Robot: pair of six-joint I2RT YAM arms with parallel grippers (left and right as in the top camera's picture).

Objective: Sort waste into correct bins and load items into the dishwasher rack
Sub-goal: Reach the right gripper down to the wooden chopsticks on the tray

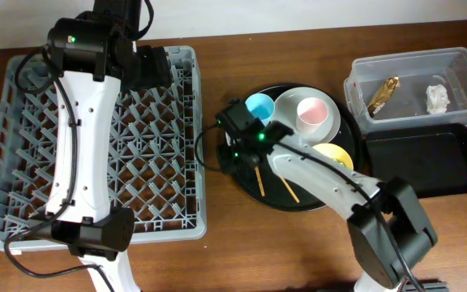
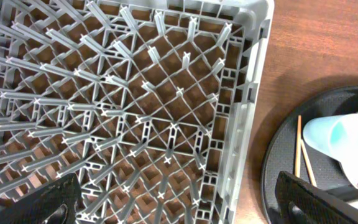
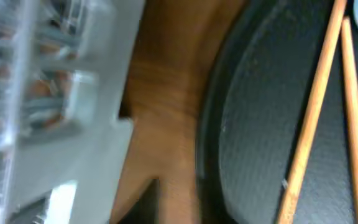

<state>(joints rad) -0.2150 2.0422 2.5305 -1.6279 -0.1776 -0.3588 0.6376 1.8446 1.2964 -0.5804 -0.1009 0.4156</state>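
Table [image 1: 242, 251], brown wood, grey rack [image 1: 156, 162], pale backdrop [image 1: 339, 12]

I'm looking down on a brown wooden tabletop [image 1: 250, 251] with four things resting directly on it. Toward the left sits a large square grey plastic rack [image 1: 152, 154] with a lattice floor and upright pegs, and just beside its right edge, with a narrow strip of bare wood between them, lies a large round black tray [image 1: 274, 199]. At the far right I see a clear plastic rectangular tub [image 1: 412, 97] and, on its near side, a shallow black rectangular tray [image 1: 424, 162], long sides together, though I cannot tell whether they touch.
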